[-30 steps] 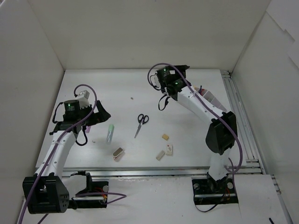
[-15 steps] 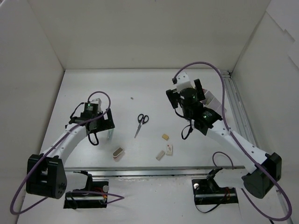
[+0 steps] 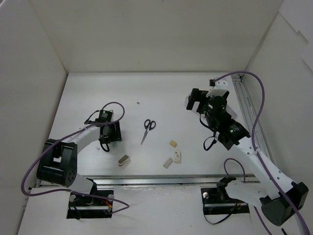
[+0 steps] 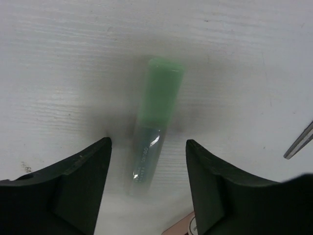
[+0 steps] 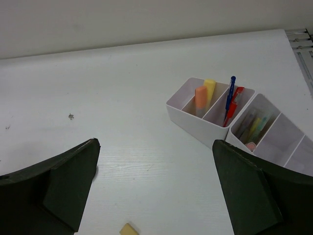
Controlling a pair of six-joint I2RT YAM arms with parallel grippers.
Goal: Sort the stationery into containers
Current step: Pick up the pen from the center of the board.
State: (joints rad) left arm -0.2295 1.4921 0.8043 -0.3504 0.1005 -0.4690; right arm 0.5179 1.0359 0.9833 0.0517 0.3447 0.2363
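A pale-green marker point(image 4: 156, 115) lies flat on the table, its cap pointing away. My left gripper point(image 4: 148, 159) is low over it, one finger on each side of the barrel, open, with a gap on both sides. In the top view that gripper point(image 3: 109, 133) hides the marker. My right gripper point(image 5: 155, 143) hangs open and empty above the left part of the white containers point(image 5: 195, 123). These hold orange and yellow markers point(image 5: 201, 96) and blue and red pens point(image 5: 231, 100). The right arm covers most of the containers in the top view.
Black-handled scissors point(image 3: 148, 129) lie mid-table; their tip point(image 4: 298, 142) shows to the right of my left fingers. Three beige erasers point(image 3: 173, 143) sit in front of the centre. A small metallic block point(image 3: 123, 160) rests near the left gripper. White walls enclose the table.
The left arm came down over the green marker and its jaws narrowed around it. The right arm swung right and back from the centre, jaws still wide.
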